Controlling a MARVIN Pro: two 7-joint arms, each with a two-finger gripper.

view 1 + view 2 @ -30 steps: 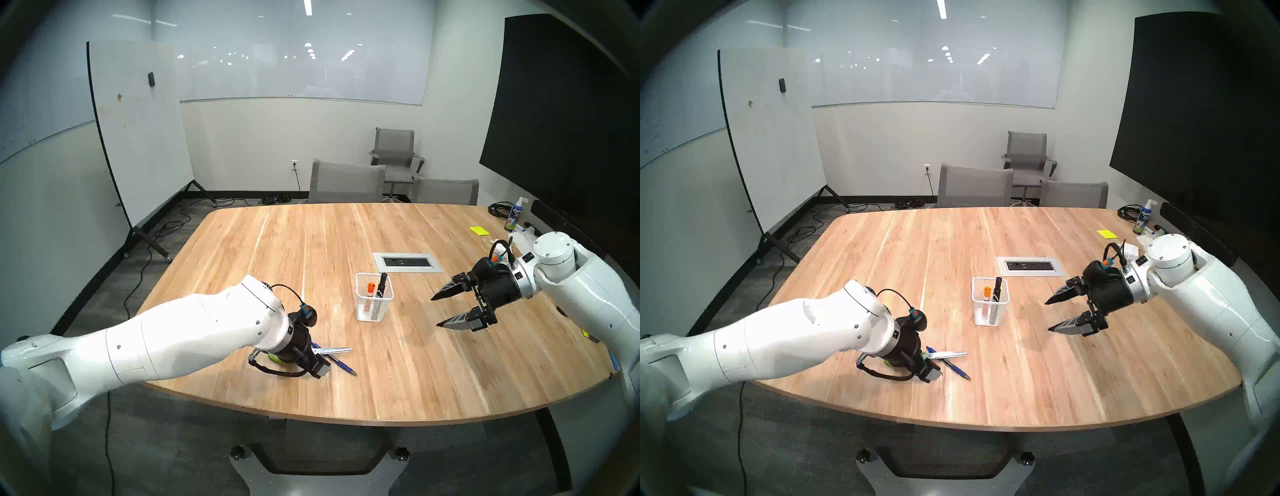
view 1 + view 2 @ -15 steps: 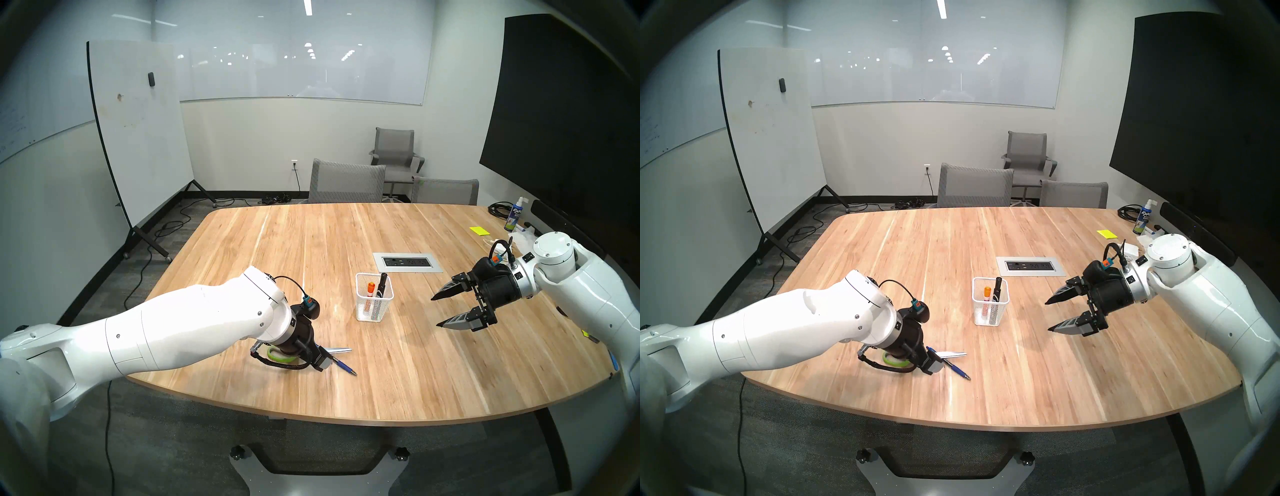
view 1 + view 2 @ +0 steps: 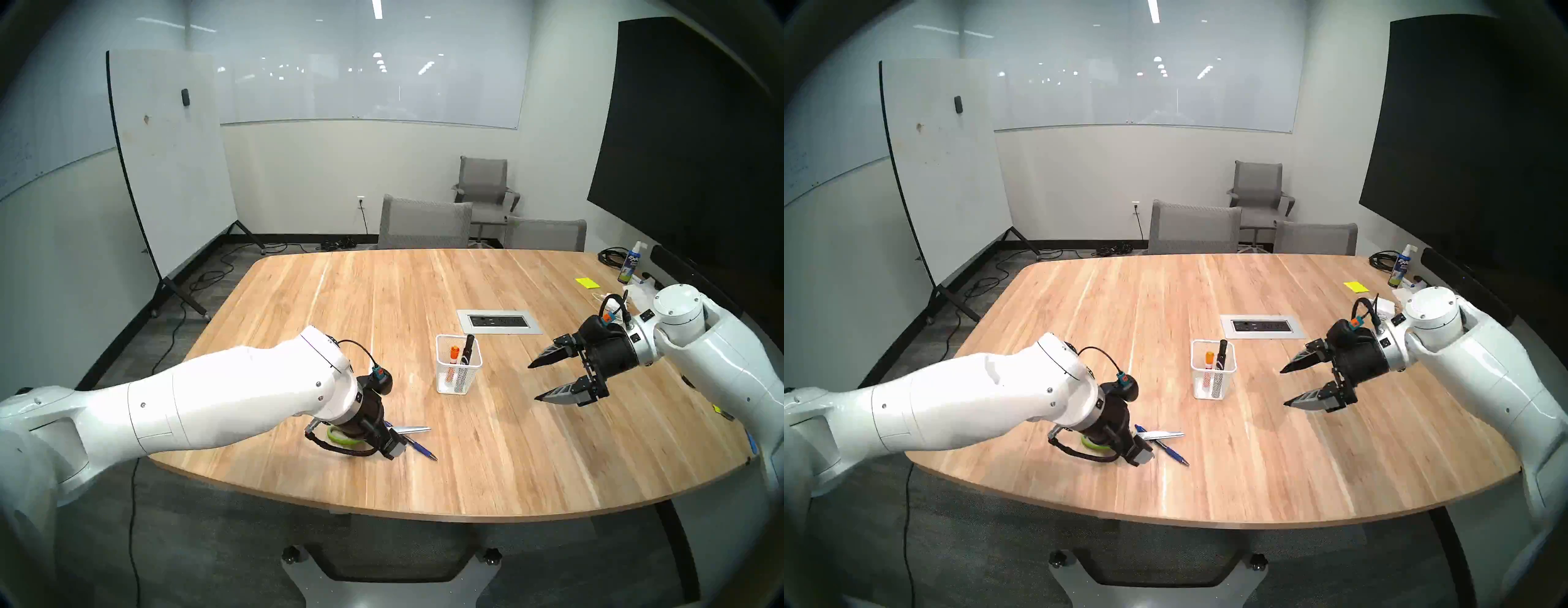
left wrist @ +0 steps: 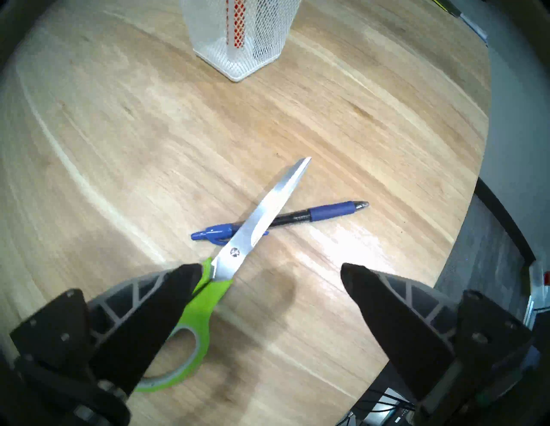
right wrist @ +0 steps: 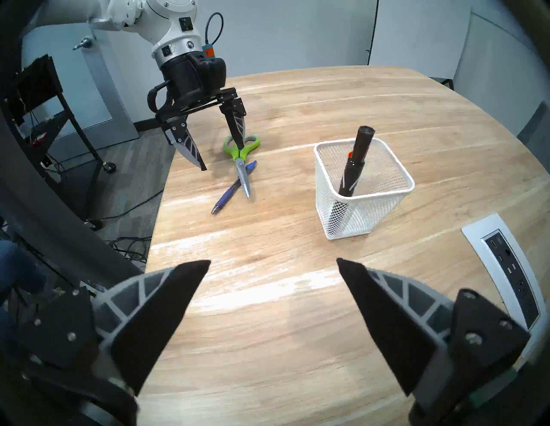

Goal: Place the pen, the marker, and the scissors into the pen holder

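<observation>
Where the scissors (image 4: pixel 238 258) lie flat on the desk (image 3: pixel 488 446), you will see their shut silver blades crossing over the blue pen (image 4: pixel 300 218), the two touching in an X near the desk's front edge. In the left wrist view the blades point to about 1 o'clock, the lime-green and grey handles trail to 7 o'clock, and the pen's silver tip points to 3 o'clock.

Your left gripper (image 5: pixel 220 156) hangs over the handles pointing steeply down, its jaws spread wide and gripping nothing. In the right wrist view one fingertip comes down at the neck of the handles, where the two loops meet; whether it touches them you cannot tell. The other fingertip stands over bare wood at 9 o'clock of the scissors.

The white mesh pen holder (image 3: pixel 443 384) stands upright well apart from the pair, at 2 o'clock of them in the head view. A black marker (image 5: pixel 355 162) leans inside it, its end rising above the rim, and an orange-capped marker (image 3: pixel 454 361) stands beside that.

Your right gripper (image 3: pixel 539 382) is held in the air at 3 o'clock of the holder, aimed towards it, jaws released and empty. A power outlet panel (image 3: pixel 499 321) sits flush in the desk at 1 o'clock of the holder.
</observation>
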